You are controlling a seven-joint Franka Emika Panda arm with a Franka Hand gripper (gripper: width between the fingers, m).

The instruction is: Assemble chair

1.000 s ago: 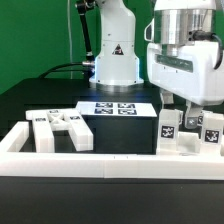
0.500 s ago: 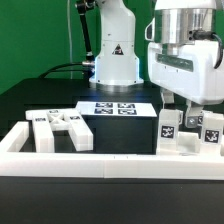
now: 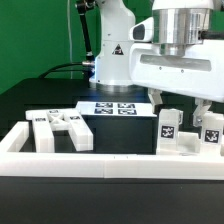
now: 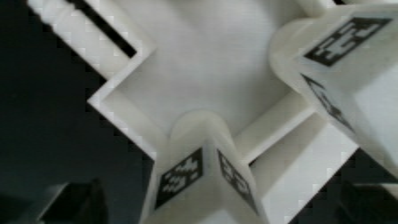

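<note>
Exterior view first, and the wrist has just swung round: half a second ago the gripper [image 3: 180, 103] showed a narrower face, and now its broad body lies across the exterior view's right side. Its two fingers are spread wide with an upright tagged block between them. It hangs with its fingertips beside the tops of the two tagged blocks [image 3: 168, 128] that stand upright at that end, inside the rail [image 3: 100, 160], and it touches neither. None of the parts has stirred. The other chair pieces [image 3: 58, 128] lie in a loose cluster at the exterior view's left, well apart from the arm, and the marker board [image 3: 115, 107] sits behind, untouched. Wrist view is close and blurred, filled with white surfaces. One tagged block [image 4: 199, 165] points up at the lens, another tagged part [image 4: 334, 55] sits just beside it, and what looks like a flat panel [image 4: 187, 75] lies beneath. Which part is which cannot be told from there. The turn reads as lining the open jaws up with one of the right-hand blocks before a descent, so this is probably the approach to a pick. Nothing looks joined yet, and assembly seems to be at an early stage. With the blocks standing so near each other, a finger could easily nudge the neighbour on the way down.
</note>
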